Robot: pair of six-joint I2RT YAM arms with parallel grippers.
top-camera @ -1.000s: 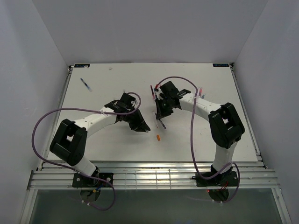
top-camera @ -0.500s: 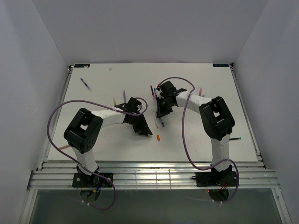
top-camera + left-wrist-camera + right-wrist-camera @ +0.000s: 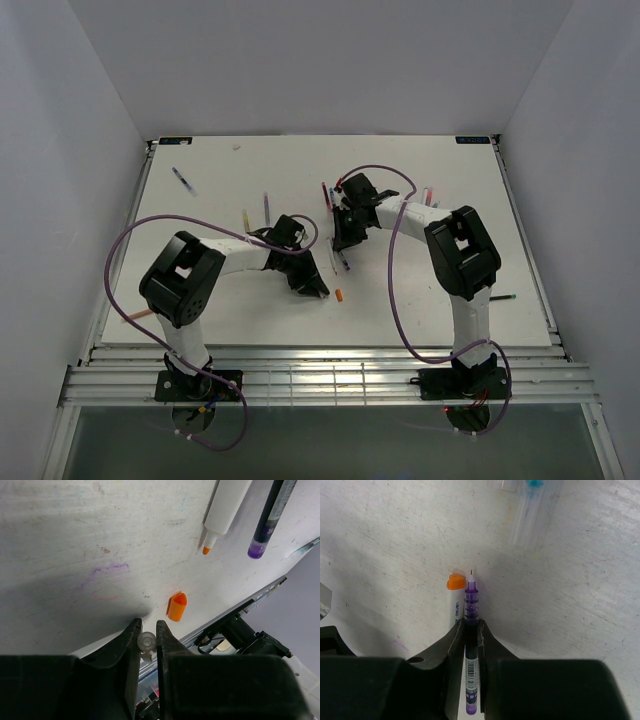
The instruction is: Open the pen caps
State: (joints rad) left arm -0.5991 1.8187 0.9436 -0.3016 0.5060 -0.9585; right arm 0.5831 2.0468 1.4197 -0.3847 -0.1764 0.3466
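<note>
My left gripper [image 3: 312, 285] is shut on a small clear-white pen cap [image 3: 146, 640], pinched between its fingertips low over the table. An orange pen cap [image 3: 177, 606] lies loose just ahead of it and also shows in the top view [image 3: 339, 295]. My right gripper [image 3: 342, 240] is shut on a purple pen [image 3: 471, 600] with its bare tip pointing forward just above the table. A white pen with an orange end [image 3: 454, 602] lies right beside it. In the left wrist view this white pen [image 3: 225, 505] and the purple pen [image 3: 270, 520] lie side by side.
Other pens are scattered on the white table [image 3: 420, 280]: a dark one far left [image 3: 183, 180], a yellow one [image 3: 246, 218], a purple one [image 3: 266, 207], a red one [image 3: 325, 192], a pink one [image 3: 428, 193], one near the right edge [image 3: 503, 297]. A clear pen with a teal end [image 3: 530, 510] lies ahead of the right gripper.
My left gripper has moved nearer and to the right, close to the orange cap, as its elbow rose. My right arm came down a little while its gripper stayed over the same pens.
</note>
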